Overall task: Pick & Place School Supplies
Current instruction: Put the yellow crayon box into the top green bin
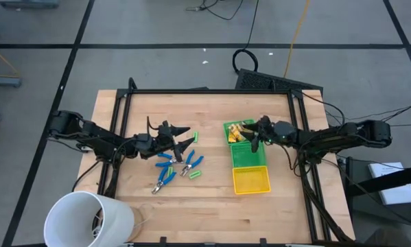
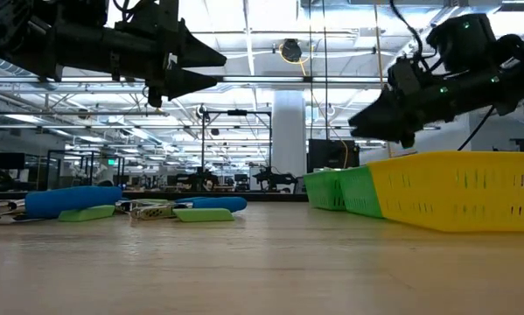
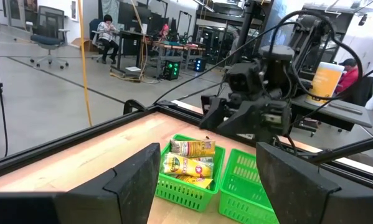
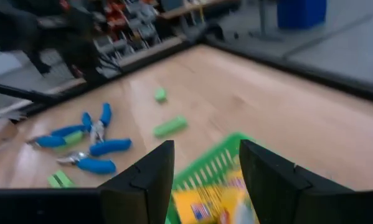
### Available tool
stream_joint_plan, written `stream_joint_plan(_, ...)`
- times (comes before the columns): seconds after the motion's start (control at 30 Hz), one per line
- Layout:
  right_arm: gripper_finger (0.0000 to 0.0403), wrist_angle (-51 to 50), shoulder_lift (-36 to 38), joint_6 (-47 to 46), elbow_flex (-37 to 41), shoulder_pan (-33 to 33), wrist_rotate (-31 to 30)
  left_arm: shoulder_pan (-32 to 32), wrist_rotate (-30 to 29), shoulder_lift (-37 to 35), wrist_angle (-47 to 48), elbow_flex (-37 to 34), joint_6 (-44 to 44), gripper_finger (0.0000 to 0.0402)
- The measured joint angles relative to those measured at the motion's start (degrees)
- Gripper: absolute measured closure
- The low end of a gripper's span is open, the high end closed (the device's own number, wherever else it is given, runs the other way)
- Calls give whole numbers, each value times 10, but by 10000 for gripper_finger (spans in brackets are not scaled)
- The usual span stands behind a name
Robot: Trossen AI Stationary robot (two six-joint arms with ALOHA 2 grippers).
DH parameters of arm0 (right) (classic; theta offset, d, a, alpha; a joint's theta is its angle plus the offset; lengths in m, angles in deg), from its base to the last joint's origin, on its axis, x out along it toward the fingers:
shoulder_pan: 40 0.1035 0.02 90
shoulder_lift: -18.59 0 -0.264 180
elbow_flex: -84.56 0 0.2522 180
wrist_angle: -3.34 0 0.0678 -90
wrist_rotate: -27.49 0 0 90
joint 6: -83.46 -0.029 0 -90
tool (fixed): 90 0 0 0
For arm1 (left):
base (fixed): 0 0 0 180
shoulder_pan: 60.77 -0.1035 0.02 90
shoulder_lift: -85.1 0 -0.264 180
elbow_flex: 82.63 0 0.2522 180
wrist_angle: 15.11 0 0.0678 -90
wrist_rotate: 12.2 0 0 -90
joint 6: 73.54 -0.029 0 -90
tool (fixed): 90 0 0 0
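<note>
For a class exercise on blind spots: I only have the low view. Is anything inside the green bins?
Observer: Yes, the far green bin holds yellow wrapped blocks.
Operator: What is the right pincer over?
Observer: The right pincer hangs open directly above that bin.
Operator: And the left one?
Observer: The left pincer is open over bare wood, beside a small green piece, with the blue pliers nearby.

Even, bright overhead light; ceiling lamps [image 2: 288,50] glare in the low view, leaving both arms as dark silhouettes. The right wrist view is blurred throughout; shadows on the surface [image 1: 212,199] are faint.
</note>
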Motion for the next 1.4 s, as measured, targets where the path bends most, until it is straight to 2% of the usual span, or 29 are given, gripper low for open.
stream_joint_plan(0.2, 232, 75, 0, 56, 0, 21, 62, 0, 0, 0, 0, 0, 0, 133)
stream_joint_plan(0.27, 232, 83, 0, 71, 0, 30, 95, 0, 0, 0, 0, 0, 0, 133)
stream_joint_plan(0.33, 232, 73, 0, 70, 0, 40, 100, 0, 0, 0, 0, 0, 0, 133)
stream_joint_plan(0.43, 232, 9, 1, 67, -5, 50, 28, 0, 0, 0, 0, 0, 0, 133)
stream_joint_plan(0.67, 232, -286, 4, 52, -101, 51, -204, 0, 0, 0, 0, 0, 0, 133)
stream_joint_plan(0.8, 232, -319, 4, 3, -111, 50, -311, 0, 0, 0, 0, 0, -3, 133)
stream_joint_plan(1.03, 232, -353, 2, -50, -101, 35, -316, 0, 0, 0, 0, 0, -4, 133)
stream_joint_plan(1.4, 232, -397, 1, -61, -101, 32, -303, 0, 0, 0, 0, 0, -3, 133)
